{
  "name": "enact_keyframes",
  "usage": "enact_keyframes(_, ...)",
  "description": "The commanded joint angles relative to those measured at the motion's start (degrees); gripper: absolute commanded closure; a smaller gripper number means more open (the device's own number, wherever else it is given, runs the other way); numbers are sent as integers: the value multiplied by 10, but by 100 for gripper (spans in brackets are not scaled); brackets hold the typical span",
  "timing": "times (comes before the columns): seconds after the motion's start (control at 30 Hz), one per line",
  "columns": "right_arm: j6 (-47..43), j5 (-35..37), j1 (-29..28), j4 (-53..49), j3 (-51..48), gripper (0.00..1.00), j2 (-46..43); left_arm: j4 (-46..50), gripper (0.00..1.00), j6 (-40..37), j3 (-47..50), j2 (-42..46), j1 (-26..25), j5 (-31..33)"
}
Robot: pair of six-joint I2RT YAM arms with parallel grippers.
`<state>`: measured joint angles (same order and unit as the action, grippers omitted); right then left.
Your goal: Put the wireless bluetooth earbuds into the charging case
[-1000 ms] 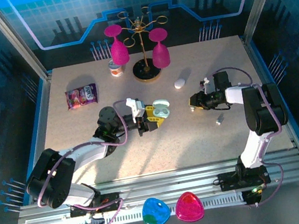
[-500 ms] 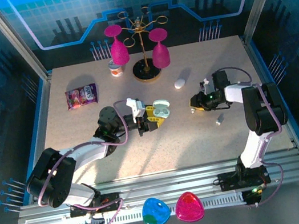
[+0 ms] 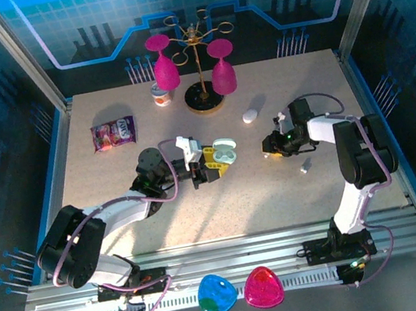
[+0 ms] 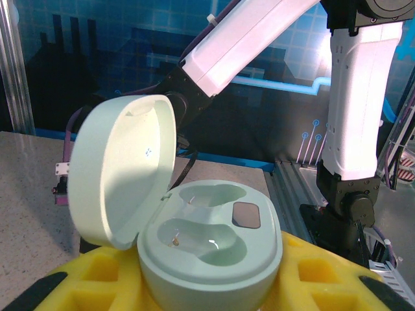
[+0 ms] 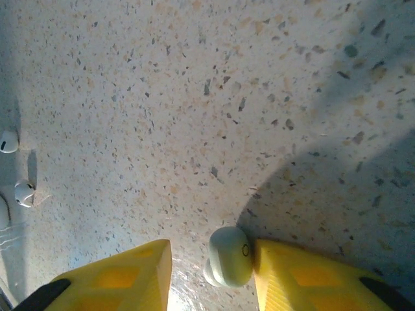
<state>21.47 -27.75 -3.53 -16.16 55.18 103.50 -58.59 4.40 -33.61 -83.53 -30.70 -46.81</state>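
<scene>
Down at the speckled stone-look tabletop (image 5: 194, 97), the right gripper (image 5: 211, 272) stands with its yellow fingers (image 5: 117, 278) spread around a tiny pale glossy plastic earbud (image 5: 228, 256). The bud lies on the surface, touching one finger and clear of the other. Two more small white earbuds (image 5: 8, 140) (image 5: 24, 192) lie near each other, well apart from it. Left of centre, the left gripper (image 3: 212, 163) pinches the mint-green pebble-shaped charging case (image 4: 214, 259), its lid (image 4: 123, 168) tilted open.

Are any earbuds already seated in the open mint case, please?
No, both moulded wells of the mint case are empty beneath its raised lid.
</scene>
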Motion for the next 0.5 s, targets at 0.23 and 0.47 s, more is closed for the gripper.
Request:
enact_keyframes(0.23, -1, 38, -16, -57, 42, 73, 16, -15, 71, -6, -6, 0, 0, -13)
enact_keyframes(0.47, -6, 48, -20, -70, 47, 70, 19, -18, 71, -8, -4, -2, 0, -11)
